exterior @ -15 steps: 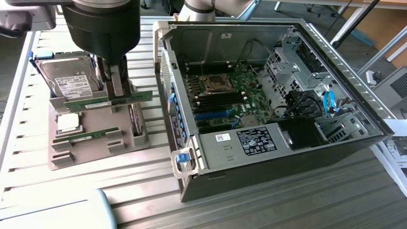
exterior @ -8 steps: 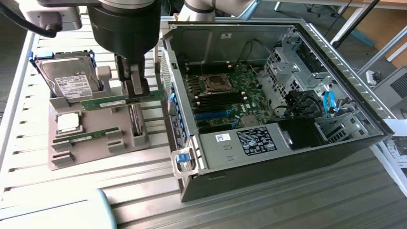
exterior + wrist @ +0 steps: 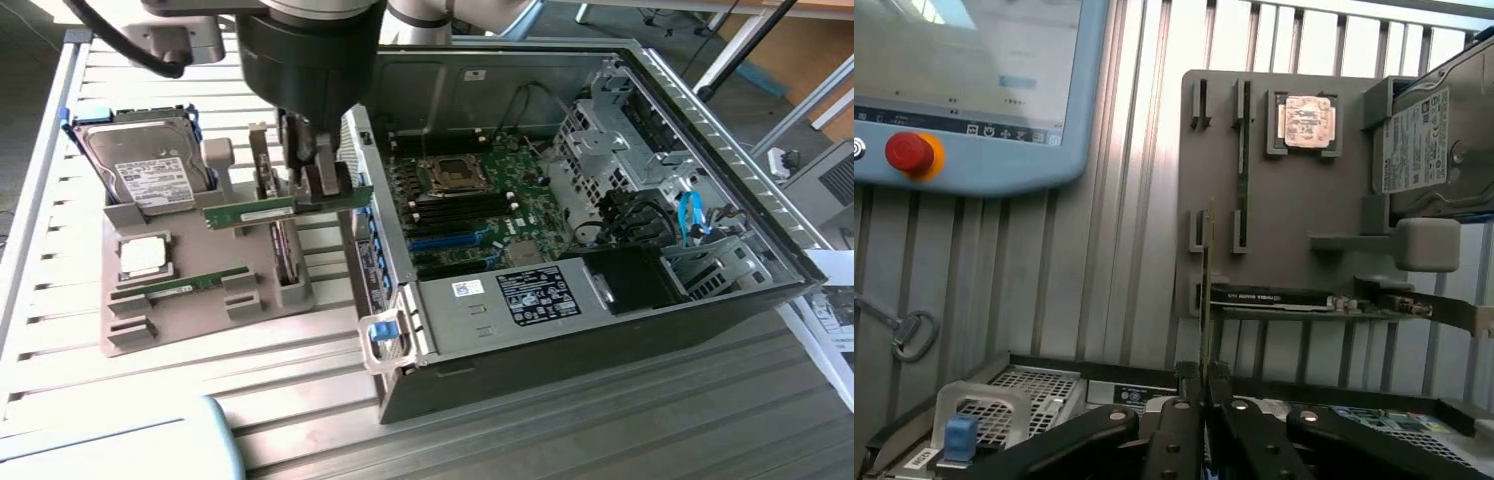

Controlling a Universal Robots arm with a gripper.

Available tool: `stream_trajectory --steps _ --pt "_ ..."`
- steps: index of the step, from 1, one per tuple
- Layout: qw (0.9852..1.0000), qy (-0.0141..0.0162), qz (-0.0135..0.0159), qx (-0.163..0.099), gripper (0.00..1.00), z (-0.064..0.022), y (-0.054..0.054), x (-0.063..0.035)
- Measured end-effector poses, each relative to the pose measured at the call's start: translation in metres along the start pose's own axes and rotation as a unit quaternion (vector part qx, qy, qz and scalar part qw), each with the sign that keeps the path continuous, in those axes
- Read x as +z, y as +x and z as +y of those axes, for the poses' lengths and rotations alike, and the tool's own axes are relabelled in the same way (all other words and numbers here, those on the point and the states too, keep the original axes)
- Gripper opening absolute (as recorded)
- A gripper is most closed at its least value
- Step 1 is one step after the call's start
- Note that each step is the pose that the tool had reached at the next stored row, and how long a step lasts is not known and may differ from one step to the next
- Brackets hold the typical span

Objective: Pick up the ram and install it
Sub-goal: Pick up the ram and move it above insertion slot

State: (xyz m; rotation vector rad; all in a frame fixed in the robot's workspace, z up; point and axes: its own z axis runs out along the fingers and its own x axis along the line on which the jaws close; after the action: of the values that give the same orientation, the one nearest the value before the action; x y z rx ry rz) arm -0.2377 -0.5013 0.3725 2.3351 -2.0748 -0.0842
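Nearest the wrist camera we see the gripper (image 3: pixel 1205 388), its black links meeting at a narrow tip. In the exterior view the arm (image 3: pixel 314 50) drops in from the far edge with its wrist upright. The gripper (image 3: pixel 320 192) points straight down over the seam between the grey tray (image 3: pixel 200 330) and the open computer case (image 3: pixel 561 375).

Around it, going outward, a pale blue pendant (image 3: pixel 120 445) lies at the near corner of the slatted table (image 3: pixel 200 395), on the exterior view's left. The case stands on the exterior view's right. Its side wall, with a blue latch (image 3: pixel 383 335), rises between the tray and the motherboard (image 3: pixel 487 195). On the tray we find a second green stick (image 3: pixel 180 287) seated in its holders, a silver processor chip (image 3: pixel 143 257), a dark expansion card (image 3: pixel 1274 297) on edge and, farthest, a hard drive (image 3: pixel 144 170).

The fingers are drawn close together, pinching the ram (image 3: pixel 254 212) toward its end nearer the case. It hangs level above the tray's case-side edge, close to the case wall and outside the case. The wrist camera shows the ram (image 3: pixel 1206 290) edge-on, a thin line running out from the fingertips.
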Motion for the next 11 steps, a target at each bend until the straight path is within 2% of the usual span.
stream_trajectory --steps 7,11 --pt "1.0 -0.0013 -0.0002 0.0 0.14 -0.0188 0.002 -0.0007" --pt "1.0 -0.0025 -0.0003 0.0 0.14 -0.0361 0.004 -0.0015"
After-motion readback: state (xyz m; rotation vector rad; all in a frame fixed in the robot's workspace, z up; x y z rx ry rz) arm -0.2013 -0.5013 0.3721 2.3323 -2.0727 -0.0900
